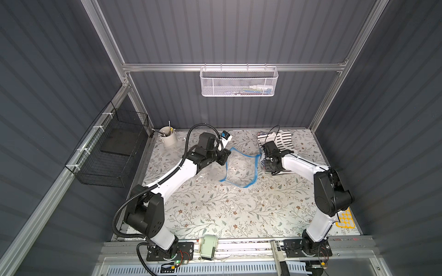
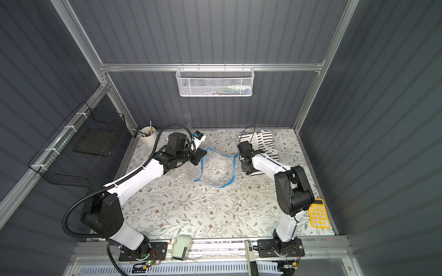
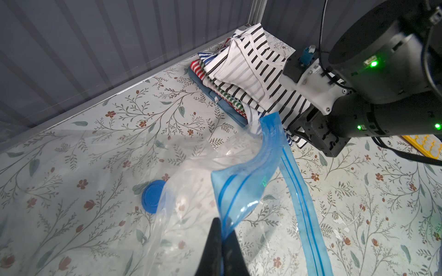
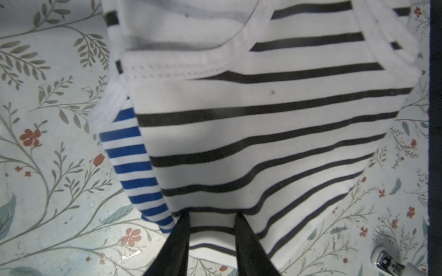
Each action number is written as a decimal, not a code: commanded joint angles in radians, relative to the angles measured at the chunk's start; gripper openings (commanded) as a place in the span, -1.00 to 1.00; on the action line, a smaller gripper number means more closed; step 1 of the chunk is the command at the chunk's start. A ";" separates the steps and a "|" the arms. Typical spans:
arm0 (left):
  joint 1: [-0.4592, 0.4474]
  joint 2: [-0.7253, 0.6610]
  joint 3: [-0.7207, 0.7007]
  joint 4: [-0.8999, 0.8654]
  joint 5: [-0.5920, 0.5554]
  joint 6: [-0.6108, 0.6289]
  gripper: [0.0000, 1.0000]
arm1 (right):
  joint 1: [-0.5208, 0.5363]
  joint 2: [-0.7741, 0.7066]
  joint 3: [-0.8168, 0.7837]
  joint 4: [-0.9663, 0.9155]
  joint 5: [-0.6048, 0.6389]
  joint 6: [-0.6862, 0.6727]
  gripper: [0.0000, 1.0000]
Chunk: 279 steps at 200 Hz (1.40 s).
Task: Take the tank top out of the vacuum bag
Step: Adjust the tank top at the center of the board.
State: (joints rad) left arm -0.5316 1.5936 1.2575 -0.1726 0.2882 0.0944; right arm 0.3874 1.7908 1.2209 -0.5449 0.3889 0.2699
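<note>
We see the left claw [image 3: 222,225] pinched tight on the blue zip strip [image 3: 239,188] of the vacuum bag [image 1: 239,170], which lies mid-table with that edge lifted. The right claw [image 4: 211,222] has its jaws apart over the hem of the striped tank top [image 4: 263,133]; whether they touch the cloth, we cannot tell. The top lies on a clothes pile [image 3: 203,71] at one o'clock from the bag, outside it.

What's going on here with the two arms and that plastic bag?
The left gripper is shut on the blue zip edge of the vacuum bag, holding that edge up. The bag looks empty. The black-striped tank top lies outside it, atop a pile of folded clothes, with the right gripper over it, jaws apart.
</note>
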 commanded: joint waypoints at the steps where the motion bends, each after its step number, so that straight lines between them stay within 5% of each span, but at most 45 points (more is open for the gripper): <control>1: -0.007 -0.002 0.025 -0.019 0.009 0.001 -1.00 | 0.013 -0.035 -0.023 0.009 -0.011 0.019 -0.31; 126: -0.007 -0.007 0.023 -0.019 0.007 0.002 -1.00 | 0.019 0.040 0.015 0.002 -0.008 0.025 -0.42; 172: -0.007 -0.009 0.022 -0.019 0.009 0.001 -1.00 | 0.017 0.073 0.057 -0.022 0.015 0.014 -1.00; 195: -0.007 -0.009 0.022 -0.019 0.006 0.002 -1.00 | 0.016 0.057 0.064 -0.023 0.002 0.013 -1.00; 279: -0.008 -0.004 0.025 -0.018 0.011 -0.001 -1.00 | -0.002 -0.037 0.105 -0.068 -0.230 0.031 -1.00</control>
State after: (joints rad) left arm -0.5316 1.5936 1.2575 -0.1726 0.2886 0.0940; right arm 0.3935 1.7485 1.2942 -0.5926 0.2661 0.2855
